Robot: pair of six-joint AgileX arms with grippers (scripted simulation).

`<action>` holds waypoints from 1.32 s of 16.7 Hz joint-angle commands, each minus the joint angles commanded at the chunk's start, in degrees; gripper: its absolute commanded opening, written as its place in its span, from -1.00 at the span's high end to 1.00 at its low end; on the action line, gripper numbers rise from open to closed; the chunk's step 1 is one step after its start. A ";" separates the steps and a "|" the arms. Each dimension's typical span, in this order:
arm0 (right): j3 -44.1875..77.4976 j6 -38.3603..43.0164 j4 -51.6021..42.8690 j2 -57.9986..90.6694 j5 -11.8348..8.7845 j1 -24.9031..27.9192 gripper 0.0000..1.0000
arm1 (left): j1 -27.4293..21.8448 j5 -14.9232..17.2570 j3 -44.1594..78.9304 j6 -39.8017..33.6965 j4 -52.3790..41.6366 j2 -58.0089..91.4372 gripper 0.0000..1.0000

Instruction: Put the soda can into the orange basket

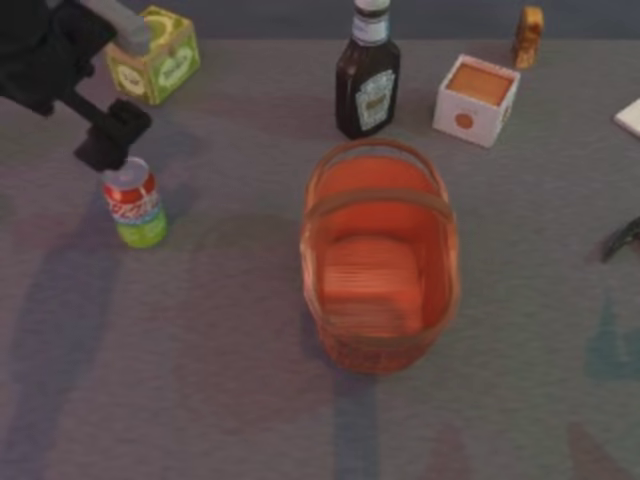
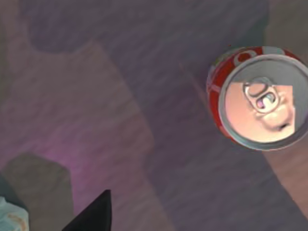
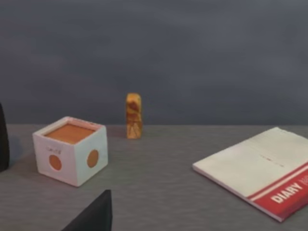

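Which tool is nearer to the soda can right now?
Left. The left tool hovers right above the soda can at the table's left; the right tool sits at the far right edge, beyond the orange basket.

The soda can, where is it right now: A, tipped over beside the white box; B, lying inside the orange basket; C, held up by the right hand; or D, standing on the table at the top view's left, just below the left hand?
D: the soda can stands upright on the table, left of the orange basket, with the left hand just above it.
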 joint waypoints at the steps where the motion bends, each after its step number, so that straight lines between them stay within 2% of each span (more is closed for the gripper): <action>1: 0.00 0.00 0.00 0.00 0.00 0.00 -1.00 | -0.32 -0.01 3.77 1.17 -2.43 4.41 -1.00; 5: 0.00 0.00 0.00 0.00 0.00 0.00 -1.00 | -1.24 -0.05 13.82 4.45 -9.35 16.28 -1.00; 11: 0.00 0.00 0.00 0.00 0.00 0.00 -1.00 | -1.45 -0.07 15.95 5.19 -10.95 18.86 -1.00; 22: 0.00 0.00 0.00 0.00 0.00 0.00 -1.00 | -1.39 -0.05 7.17 5.27 -0.61 20.43 -1.00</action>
